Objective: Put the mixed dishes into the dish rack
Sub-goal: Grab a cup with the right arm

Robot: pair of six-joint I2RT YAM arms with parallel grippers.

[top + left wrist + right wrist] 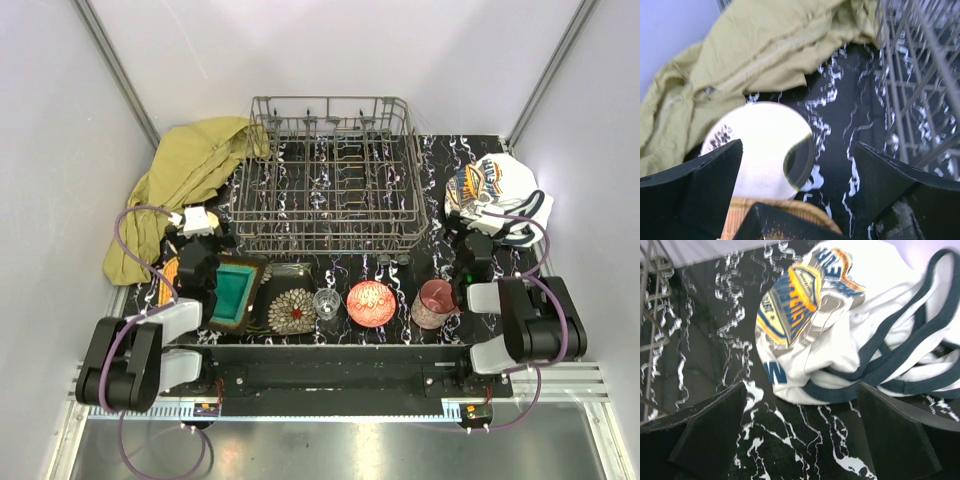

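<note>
- left jaws: wide apart, nothing between them, not touching any dish
- just ahead of them in the left wrist view lies the cream round plate (760, 145); it seems to overlap the orange woven-look square plate (740, 222), whose edge shows below it
- past that plate the olive-yellow cloth (765, 50) is bunched on the counter (445, 160); it is not a dish, so leave it
- right jaws: also wide apart and empty, over bare black marbled counter, facing the white printed cloth (840, 320); no dish shows in the right wrist view
- dish rack (330, 180): grey wire basket at the middle far side of the counter, between the two cloths; the top view shows no dish in it
- dishes sit in a row at the near edge, in front of the rack, left to right: teal square plate (235, 290), dark floral plate (293, 310) with what looks like a second dark plate behind it, clear glass (327, 303), red bowl (371, 303), pink cup (435, 303)
- progress, my read: nothing is loaded and every dish is left to do
- likely first picks: the cream plate for the left side and the pink cup for the right, as it is the dish nearest that arm; neither grasp has begun
</note>
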